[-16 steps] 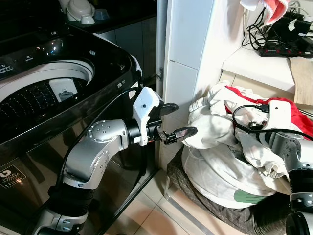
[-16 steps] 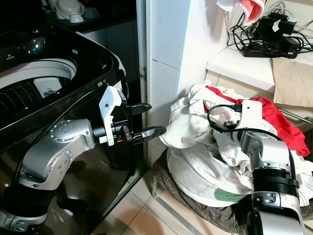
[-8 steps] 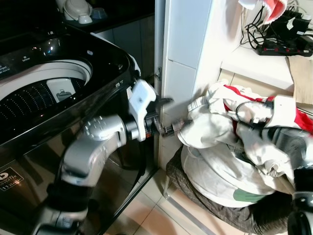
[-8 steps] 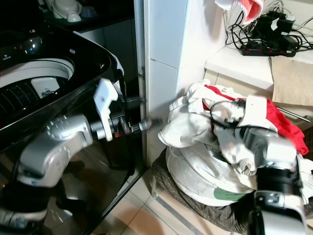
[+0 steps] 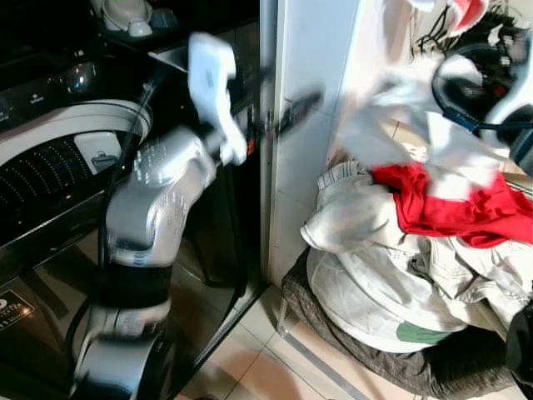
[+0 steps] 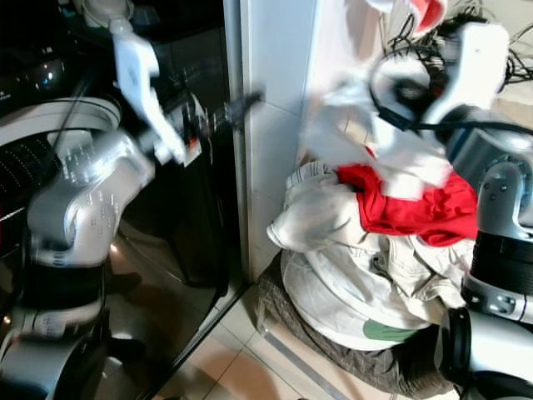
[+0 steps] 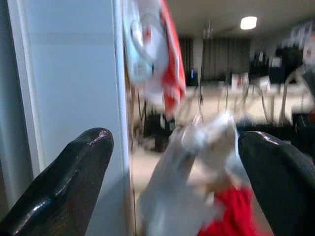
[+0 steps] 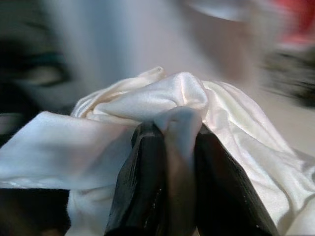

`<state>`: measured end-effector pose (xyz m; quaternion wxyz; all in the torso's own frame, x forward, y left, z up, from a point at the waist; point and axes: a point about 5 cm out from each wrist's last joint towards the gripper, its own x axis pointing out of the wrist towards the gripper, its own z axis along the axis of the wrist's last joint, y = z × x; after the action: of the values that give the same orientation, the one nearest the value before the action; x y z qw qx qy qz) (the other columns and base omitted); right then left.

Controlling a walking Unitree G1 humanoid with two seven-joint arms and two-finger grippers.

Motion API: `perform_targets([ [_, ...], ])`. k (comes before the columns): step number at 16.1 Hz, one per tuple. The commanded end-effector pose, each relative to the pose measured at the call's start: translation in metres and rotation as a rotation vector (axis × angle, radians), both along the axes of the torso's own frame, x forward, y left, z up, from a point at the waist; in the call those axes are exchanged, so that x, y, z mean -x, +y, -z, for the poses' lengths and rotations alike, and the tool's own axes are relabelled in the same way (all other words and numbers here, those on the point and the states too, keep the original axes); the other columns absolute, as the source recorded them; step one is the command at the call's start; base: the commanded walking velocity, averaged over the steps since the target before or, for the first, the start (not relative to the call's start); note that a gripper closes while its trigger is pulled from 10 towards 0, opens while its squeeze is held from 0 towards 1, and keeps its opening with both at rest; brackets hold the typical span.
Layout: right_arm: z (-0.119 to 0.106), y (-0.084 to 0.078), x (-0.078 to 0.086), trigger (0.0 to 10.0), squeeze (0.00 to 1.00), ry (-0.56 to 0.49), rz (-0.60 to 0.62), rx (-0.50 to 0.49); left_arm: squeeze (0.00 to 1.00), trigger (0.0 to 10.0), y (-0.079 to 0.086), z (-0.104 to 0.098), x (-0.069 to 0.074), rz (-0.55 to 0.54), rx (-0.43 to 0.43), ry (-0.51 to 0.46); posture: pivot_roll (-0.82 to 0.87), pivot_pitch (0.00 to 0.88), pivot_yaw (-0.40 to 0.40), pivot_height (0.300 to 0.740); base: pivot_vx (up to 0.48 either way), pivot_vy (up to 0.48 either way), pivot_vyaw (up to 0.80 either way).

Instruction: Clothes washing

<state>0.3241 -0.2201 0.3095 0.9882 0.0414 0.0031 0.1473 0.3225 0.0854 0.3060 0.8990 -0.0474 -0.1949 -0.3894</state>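
A black top-loading washing machine point(image 5: 50, 208) stands on the left with its drum point(image 5: 58, 162) open. To its right a pile of white clothes point(image 5: 375, 275) with a red garment point(image 5: 450, 204) on top fills a low basket. My right gripper point(image 8: 172, 130) is shut on a white garment point(image 5: 396, 125) and holds it, blurred, above the pile. My left gripper point(image 5: 287, 104) is raised beside the white pillar, open, with nothing between its fingers point(image 7: 64, 182).
A white pillar point(image 5: 312, 50) rises between the washer and the pile. Dark cloth point(image 5: 366, 358) lines the basket's base on the tiled floor point(image 5: 250, 367). Cables and a hanging red-and-white cloth point(image 6: 429, 12) are at the upper right.
The right arm has lifted the white garment up off the pile, uncovering the red one. The left arm has swung upward away from the pile, gripper still open.
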Motion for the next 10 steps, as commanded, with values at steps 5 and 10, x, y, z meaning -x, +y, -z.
perform_targets([
  [5,-0.015,0.04,0.022,0.0,0.0,-0.114,-0.352,-0.029,1.0,10.0,-0.009,-0.033,-0.001,0.034,0.077,-0.094,-0.08,0.0,-0.019,0.74,0.0,0.0,0.0],
  [10,-0.028,0.053,0.043,0.0,0.0,-0.224,-0.541,-0.088,0.0,10.0,-0.033,0.01,0.004,0.244,-0.01,0.132,-0.09,0.0,-0.015,0.74,0.0,0.0,0.0],
])
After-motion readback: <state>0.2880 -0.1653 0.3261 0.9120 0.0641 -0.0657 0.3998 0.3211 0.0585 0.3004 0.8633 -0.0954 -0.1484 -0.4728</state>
